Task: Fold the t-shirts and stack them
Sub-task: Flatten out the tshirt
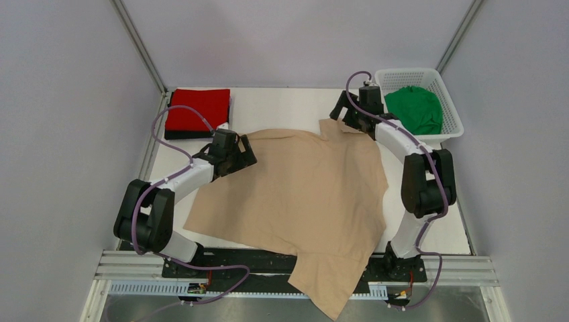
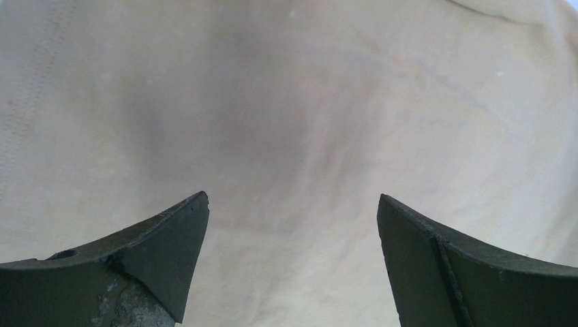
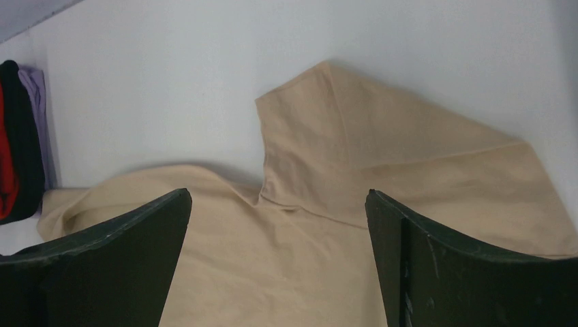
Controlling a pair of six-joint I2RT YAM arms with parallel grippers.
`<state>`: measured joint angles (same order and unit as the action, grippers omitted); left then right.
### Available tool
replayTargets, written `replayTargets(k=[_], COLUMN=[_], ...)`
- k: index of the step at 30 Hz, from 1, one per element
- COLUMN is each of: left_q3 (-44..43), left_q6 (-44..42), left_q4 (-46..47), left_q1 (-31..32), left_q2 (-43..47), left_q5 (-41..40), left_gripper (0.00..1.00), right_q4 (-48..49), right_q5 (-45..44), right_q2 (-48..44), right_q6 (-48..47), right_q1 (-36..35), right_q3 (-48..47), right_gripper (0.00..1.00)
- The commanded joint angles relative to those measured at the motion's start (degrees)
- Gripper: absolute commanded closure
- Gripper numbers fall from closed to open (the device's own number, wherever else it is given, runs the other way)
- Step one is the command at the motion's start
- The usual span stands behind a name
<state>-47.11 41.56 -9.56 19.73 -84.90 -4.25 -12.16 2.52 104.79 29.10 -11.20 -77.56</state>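
A beige-tan t-shirt point(image 1: 295, 194) lies spread across the middle of the table, its lower end hanging over the near edge. A red t-shirt point(image 1: 198, 109) sits folded on a black one at the back left. A green t-shirt point(image 1: 416, 109) is bunched in the basket. My left gripper point(image 1: 247, 153) hovers at the beige shirt's left edge, open, with only beige cloth point(image 2: 293, 136) beneath its fingers. My right gripper point(image 1: 345, 115) is open over the shirt's far right sleeve point(image 3: 320, 136), nothing between its fingers.
A white lattice basket point(image 1: 451, 127) stands at the back right corner. The folded stack point(image 3: 13, 143) shows at the left edge of the right wrist view. Metal rails run along the table's near edge point(image 1: 295, 272). Grey walls enclose three sides.
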Motion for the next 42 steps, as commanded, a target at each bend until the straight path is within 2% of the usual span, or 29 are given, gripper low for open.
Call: replayTargets(k=[1, 10, 19, 24, 29, 36, 39, 42], left_q3=[-0.1, 2.9, 5.0, 5.0, 5.1, 2.8, 0.5, -3.4], left_q6=[1.6, 0.5, 0.3, 0.0, 0.2, 0.3, 0.3, 0.3], left_q4=[5.6, 3.4, 1.4, 0.4, 0.0, 0.3, -0.4, -1.6], left_q1=[-0.1, -0.1, -0.1, -0.2, -0.1, -0.1, -0.1, -0.2], left_q2=[-1.5, -3.5, -3.5, -3.2, -2.3, 0.8, 1.5, 1.1], left_q5=[5.0, 1.5, -1.8, -3.5, -3.6, -0.4, -0.7, -2.2], left_gripper=[0.0, 0.0, 0.0, 0.0, 0.0, 0.0, 0.0, 0.0], right_q4=[1.9, 2.3, 0.7, 0.4, 0.2, -0.2, -0.5, -0.7], right_q5=[3.5, -4.4, -9.7, -15.8, -15.9, -13.1, -12.4, -12.9], right_q2=[3.4, 18.4, 27.5, 31.8, 37.6, 31.7, 23.9, 13.1], right_q6=[1.7, 0.4, 2.9, 1.1, -3.1, -12.8, -14.3, -13.5], right_q1=[-0.9, -0.3, 2.6, 3.6, 4.3, 3.1, 1.4, -1.3], right_q3=[2.0, -10.2, -20.3, -29.4, -40.3, -43.6, -36.5, -23.0], right_gripper=[0.0, 0.0, 0.0, 0.0, 0.0, 0.0, 0.0, 0.0])
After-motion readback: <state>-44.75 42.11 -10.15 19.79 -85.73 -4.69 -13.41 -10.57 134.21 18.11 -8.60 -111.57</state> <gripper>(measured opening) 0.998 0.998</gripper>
